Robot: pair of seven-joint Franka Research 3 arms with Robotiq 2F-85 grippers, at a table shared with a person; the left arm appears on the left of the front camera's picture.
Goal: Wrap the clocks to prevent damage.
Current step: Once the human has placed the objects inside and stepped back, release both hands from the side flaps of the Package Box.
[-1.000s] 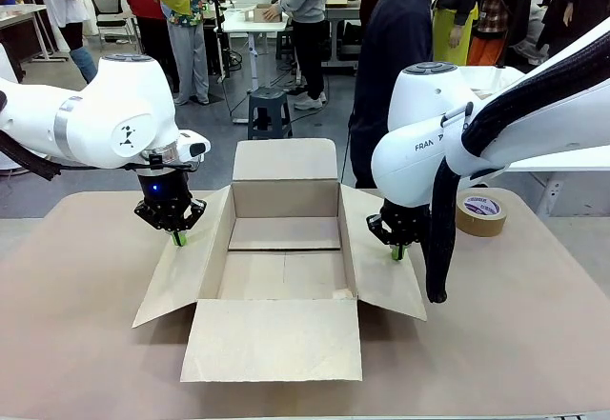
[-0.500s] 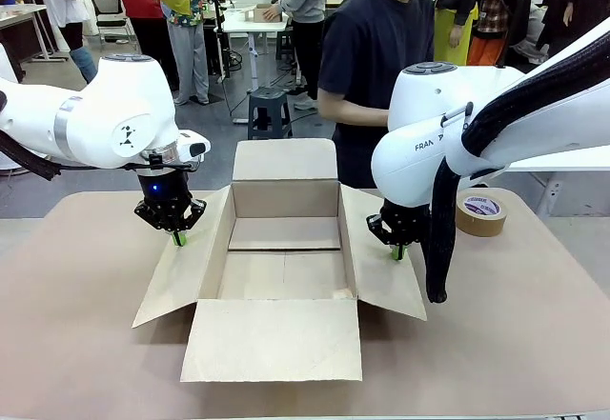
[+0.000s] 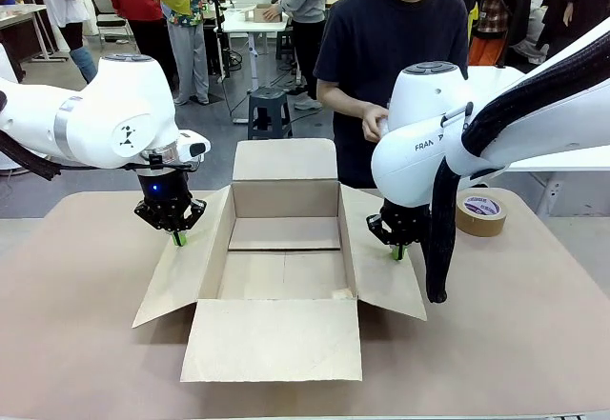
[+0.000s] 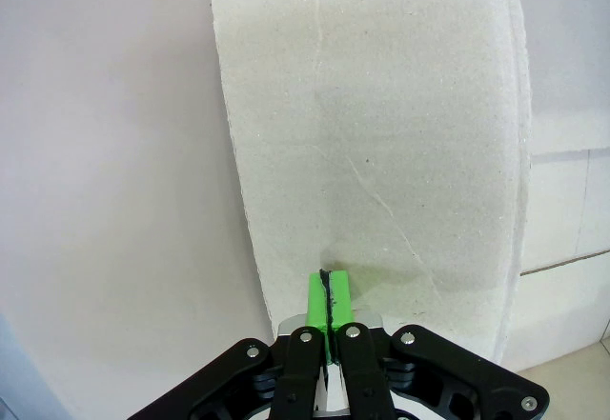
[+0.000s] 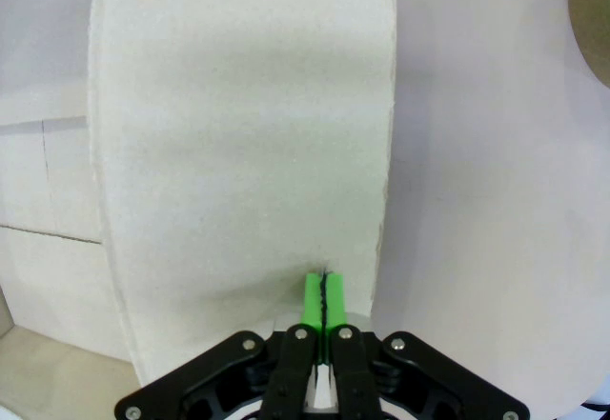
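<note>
An open cardboard box [image 3: 286,199] sits in the middle of the table [image 3: 76,325], all four flaps folded outward. The far flap [image 3: 284,159] stands up toward the person [image 3: 391,49], and the near flap [image 3: 276,339] lies flat toward the robot. The inside of the box shows plain cardboard floor and walls. The left gripper [image 3: 178,239] points straight down at the left flap [image 3: 181,272], near that flap's far outer corner. Its green pads are pressed together with nothing between them. In the left wrist view the left gripper [image 4: 327,282] has its tips on or just over the left flap [image 4: 381,134], close to the edge where the flap meets the table [image 4: 114,153]. A small shadow lies around the tips, but real contact cannot be told for sure. The right gripper [image 3: 397,251] mirrors it on the right flap [image 3: 386,282], also fully closed and holding nothing. In the right wrist view the right gripper [image 5: 324,287] has its joined pads at the surface of the right flap [image 5: 238,134], just beside that flap's outer edge, with the table [image 5: 477,153] past it. A roll of brown tape [image 3: 481,211] lies flat on the table to the right, well apart from the box and behind the right arm. The person stands at the far side in a dark shirt, one hand [image 3: 374,123] held at about waist height just beside the right arm's white housing. Whether that hand holds anything cannot be told.
</note>
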